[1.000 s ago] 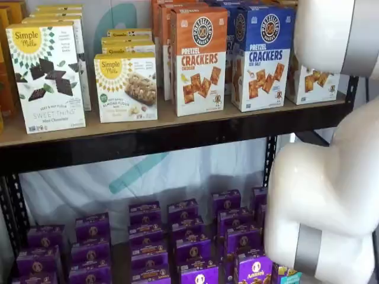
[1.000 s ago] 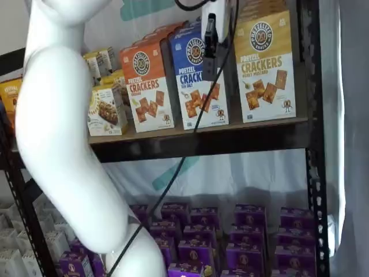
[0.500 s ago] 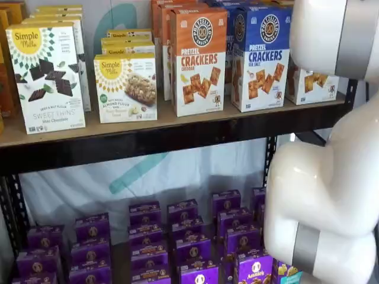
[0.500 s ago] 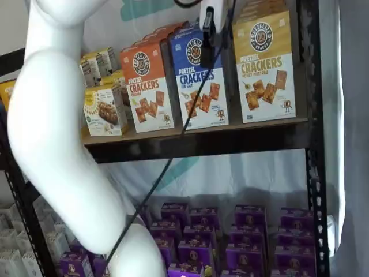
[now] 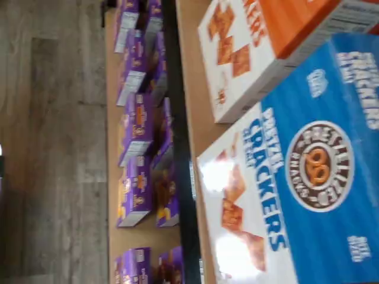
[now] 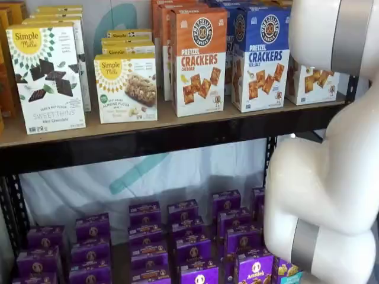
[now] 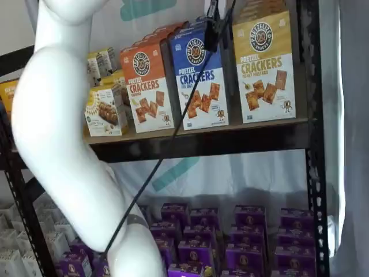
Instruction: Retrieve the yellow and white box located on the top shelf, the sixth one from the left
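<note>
In the wrist view we look down on a blue-topped box (image 5: pixel 308 177) printed "CRACKERS" beneath a round pretzel logo, with an orange-topped box (image 5: pixel 266 47) beside it, both on the tan board of the top shelf (image 5: pixel 195 112); purple boxes (image 5: pixel 139 171) fill the level beneath. In a shelf view we read "Simple Mills SWEET THINS Mint Chocolate" on a white carton (image 6: pixel 46 77), "Simple Mills ALMOND FLOUR" on a shorter carton (image 6: pixel 125 87), then "PRETZEL CRACKERS" on the orange box (image 6: pixel 199 60) and "PRETZEL CRACKERS SEA SALT" on the blue box (image 6: pixel 262 57). The white arm (image 6: pixel 328 177) covers most of the yellow and white box (image 6: pixel 312 83), leaving only its lower white part with pictured crackers. In a shelf view the yellow and white box (image 7: pixel 264 66) stands fully visible at the right end of the top shelf, just beside the blue box, reading "PRETZEL CRACKERS". The gripper (image 7: pixel 211 29) hangs from the top edge before the blue box, a cable (image 7: pixel 173 133) trailing below; we cannot tell whether its fingers are apart.
</note>
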You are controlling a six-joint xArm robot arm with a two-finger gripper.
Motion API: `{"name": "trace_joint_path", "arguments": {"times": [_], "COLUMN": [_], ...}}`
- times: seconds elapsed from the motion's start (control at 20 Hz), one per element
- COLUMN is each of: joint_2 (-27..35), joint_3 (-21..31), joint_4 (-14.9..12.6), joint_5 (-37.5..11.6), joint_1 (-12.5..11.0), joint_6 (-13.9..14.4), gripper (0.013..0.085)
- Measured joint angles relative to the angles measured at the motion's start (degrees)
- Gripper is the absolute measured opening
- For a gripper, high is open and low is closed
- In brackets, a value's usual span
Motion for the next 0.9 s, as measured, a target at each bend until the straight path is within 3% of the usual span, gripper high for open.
{"name": "trace_joint_path", "arguments": {"times": [0.35,0.9], "joint_2": [3.15,6.86], "joint_3": [-2.55,-5.62], "joint_4": [3.65,-0.54], "joint_5": [-4.03,-8.85], "joint_1": [-0.92,3.34], "joint_6": [0.18,0.38], "gripper": [0.085,0.085]}}
